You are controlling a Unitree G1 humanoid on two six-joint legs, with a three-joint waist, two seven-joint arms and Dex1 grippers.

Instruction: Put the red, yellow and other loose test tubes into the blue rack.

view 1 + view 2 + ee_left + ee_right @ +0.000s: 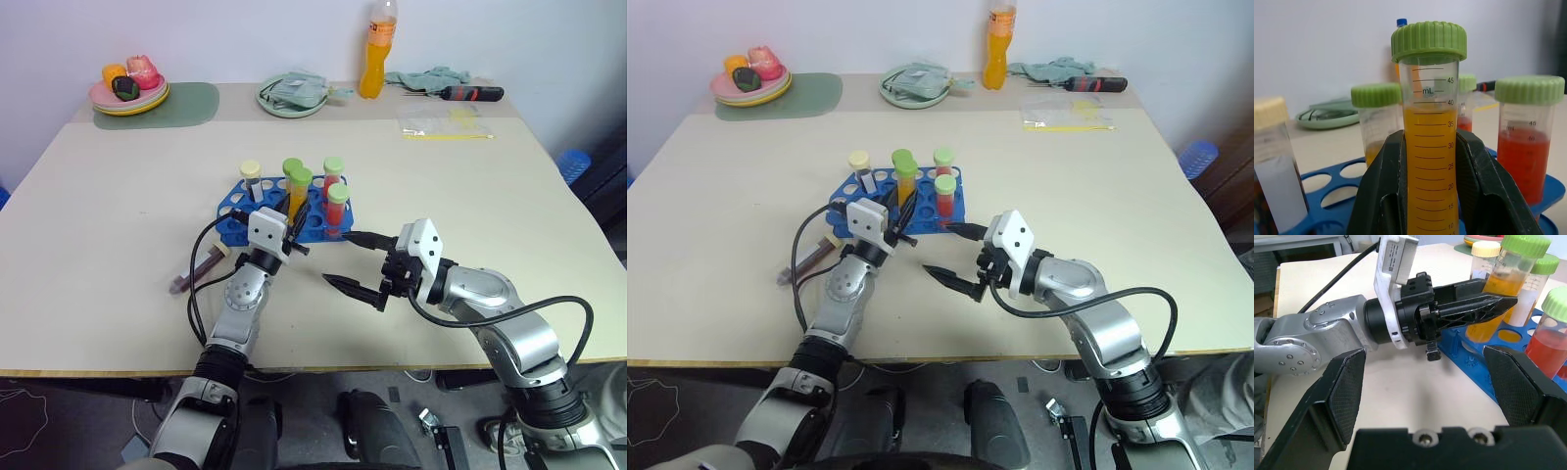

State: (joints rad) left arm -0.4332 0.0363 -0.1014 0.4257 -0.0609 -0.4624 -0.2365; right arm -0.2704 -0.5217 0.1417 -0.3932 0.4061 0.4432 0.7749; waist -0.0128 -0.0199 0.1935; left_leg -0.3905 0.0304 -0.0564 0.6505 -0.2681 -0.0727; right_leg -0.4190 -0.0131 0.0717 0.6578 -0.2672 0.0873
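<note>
Left pincer [294, 235], head view: I am clamping the yellow tube [298, 192] over the blue rack [235, 211] at table centre; a dark tube [199, 269] is lying at the rack's 8 o'clock. Right pincer [355, 264] is gaping empty at 4 o'clock.

Left wrist view: my fingers [1378, 196] are squeezing the yellow tube; a red tube [1524, 142] is standing racked.

Right wrist view: my pads [1347, 396] are standing wide apart.

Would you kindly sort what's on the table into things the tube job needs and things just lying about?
For the job:
- blue rack
- yellow tube, held by the left gripper
- dark tube, lying on the table
- right gripper, open

Lying about:
- orange bottle
- fruit plate
- green plate
- screwdriver
- cloth
</note>
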